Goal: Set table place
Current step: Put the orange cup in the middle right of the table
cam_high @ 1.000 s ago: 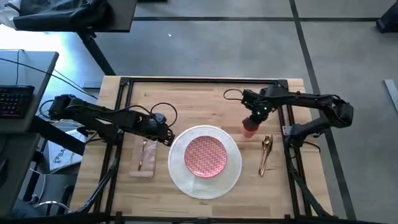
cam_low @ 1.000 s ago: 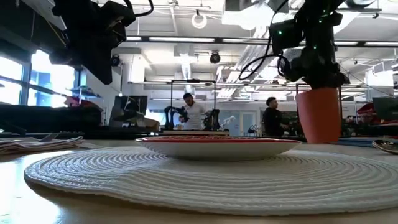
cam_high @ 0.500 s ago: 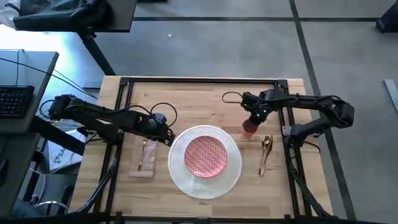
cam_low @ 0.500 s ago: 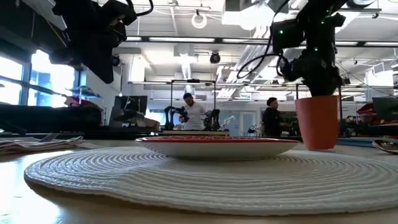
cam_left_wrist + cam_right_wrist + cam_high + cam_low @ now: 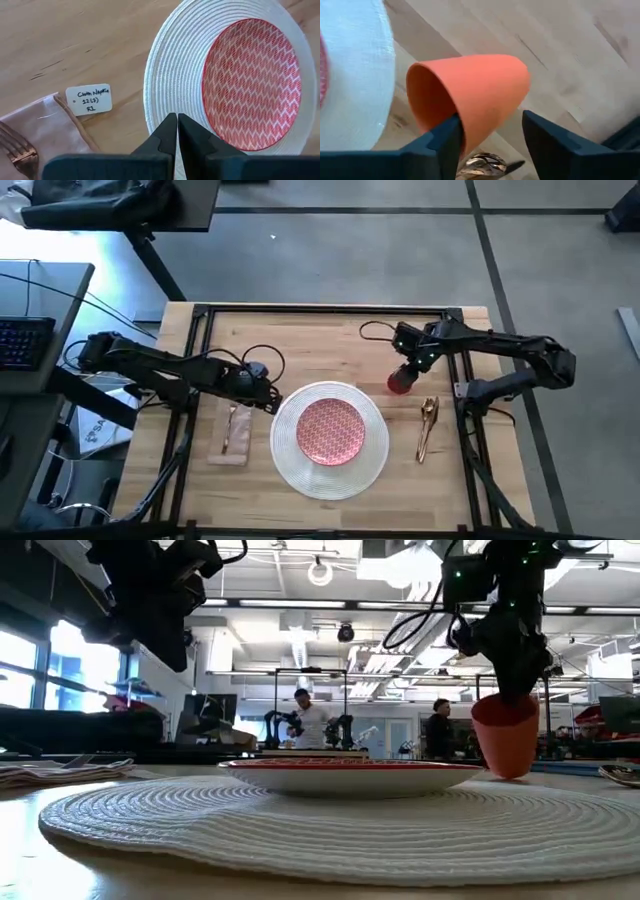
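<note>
The white woven placemat [image 5: 330, 470] lies at the middle of the table [image 5: 330, 340] with the red-patterned plate [image 5: 331, 430] on it. The orange cup [image 5: 398, 382] is beside the mat's far right rim, tipped with its mouth toward the mat. My right gripper [image 5: 410, 362] is open over it, one finger at the mouth, the other clear of the wall. My left gripper [image 5: 272, 402] hangs shut above the mat's left rim, touching nothing. The beige napkin [image 5: 232, 438] lies left of the mat with a copper fork [image 5: 17, 150] on it. My right gripper meets the orange cup only with one finger [image 5: 447, 142], which lies at the rim [image 5: 456, 116] on the mouth side. The other finger [image 5: 555, 142] stands apart from the wall. The fingers slant down from above. The cup [image 5: 505, 735] leans tilted, its base down at the table.
Copper cutlery [image 5: 427, 425] lies on the table right of the mat, close to the cup. A paper tag [image 5: 89, 99] sits by the napkin. A black frame [image 5: 320, 310] runs along the table's edges. A grey desk with a keyboard [image 5: 20, 340] stands to the left.
The cup has come down from just above the table, stood upright, then tipped toward the placemat. My right gripper has gone up and a little toward the table's far edge.
</note>
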